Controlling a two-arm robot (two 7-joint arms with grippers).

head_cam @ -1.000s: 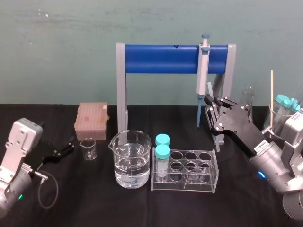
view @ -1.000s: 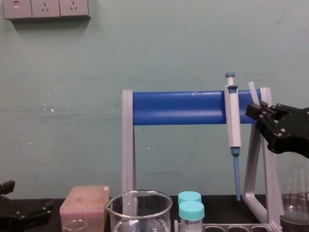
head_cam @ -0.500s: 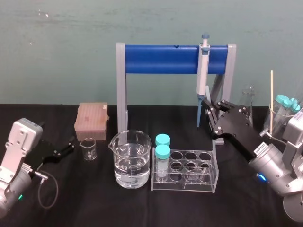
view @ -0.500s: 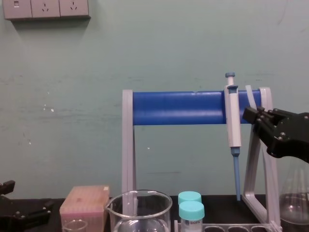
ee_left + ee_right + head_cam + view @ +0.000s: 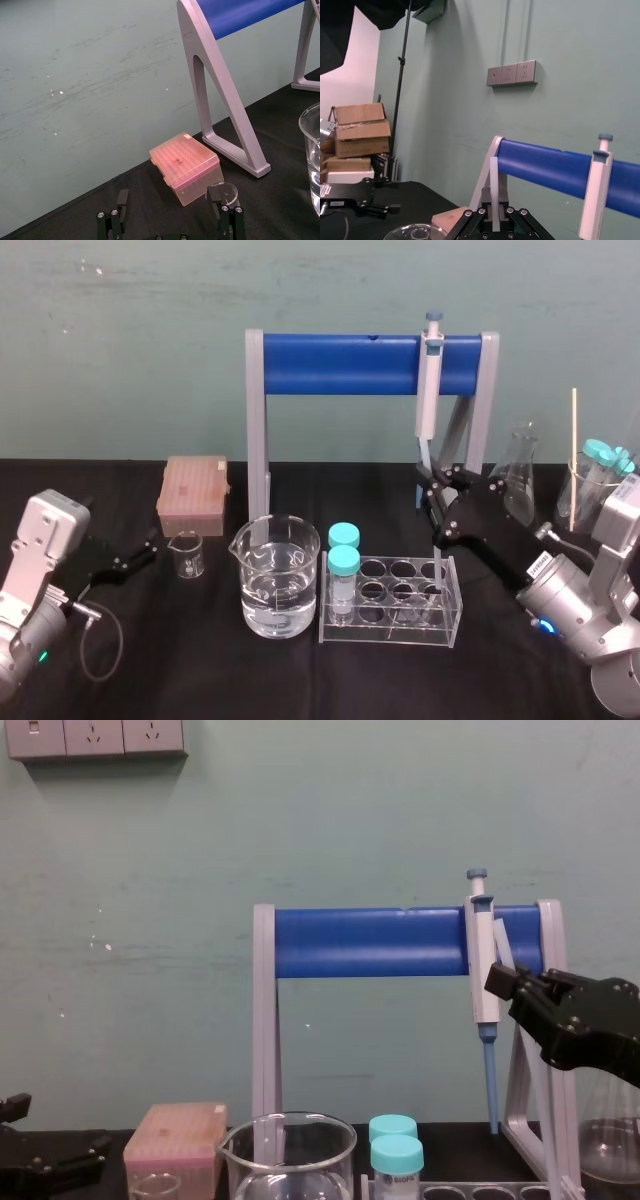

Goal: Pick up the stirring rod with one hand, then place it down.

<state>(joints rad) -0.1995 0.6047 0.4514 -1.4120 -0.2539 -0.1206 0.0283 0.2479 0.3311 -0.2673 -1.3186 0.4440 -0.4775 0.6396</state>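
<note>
While its jaws pinch the stirring rod (image 5: 494, 192), the right gripper (image 5: 432, 484) slants over the rack (image 5: 390, 626).

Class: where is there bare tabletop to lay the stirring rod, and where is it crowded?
Bare: the front strip of table before the large beaker and tube rack; the corner left of the tip box. Crowded: by the rack, where the right gripper holds the stirring rod. Left gripper: by the small beaker.
</note>
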